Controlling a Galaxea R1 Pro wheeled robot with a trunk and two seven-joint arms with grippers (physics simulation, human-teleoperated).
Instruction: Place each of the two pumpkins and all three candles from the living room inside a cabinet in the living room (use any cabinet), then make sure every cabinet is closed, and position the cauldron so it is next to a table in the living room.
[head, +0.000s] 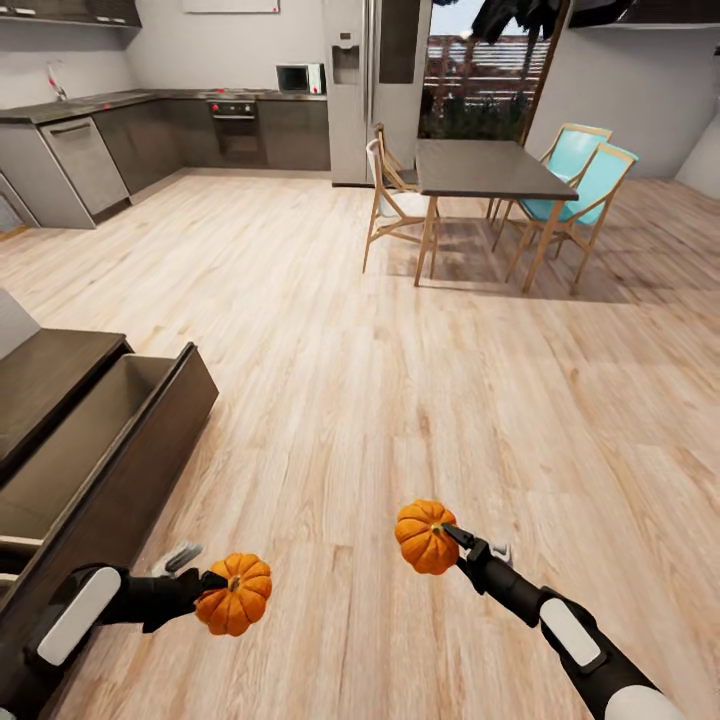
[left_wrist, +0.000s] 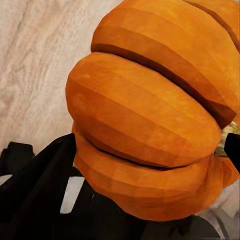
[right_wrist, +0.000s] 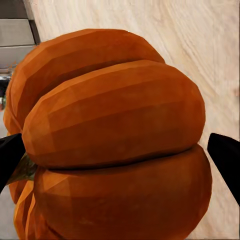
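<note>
Both pumpkins are in hand, carry step. Left gripper (head: 205, 583) has its fingers clamped on the left pumpkin (head: 234, 594), low over the floor just beside the cabinet (head: 130, 470). Right gripper (head: 458, 541) has its fingers clamped on the right pumpkin (head: 425, 537) near the stem, held out over the wood floor (head: 400, 350), well apart from the cabinet.

The cabinet's top drawer (head: 95, 425) stands pulled open, beige interior bare as far as visible. Judged next move: swing the left pumpkin over the drawer opening and release, then bring the right one across; likely needs a base or trunk turn toward the cabinet. Candles and cauldron not yet handled, from what shows.

Pumpkins: matte orange, deeply ribbed, flattened round, faceted lobes. Cabinet: dark-brown wood, flat handleless fronts. Floor: pale planks with grain. Farther off, a dining table (head: 485, 165) with a grey slab top, wooden-legged chairs, and a grey kitchen run.
</note>
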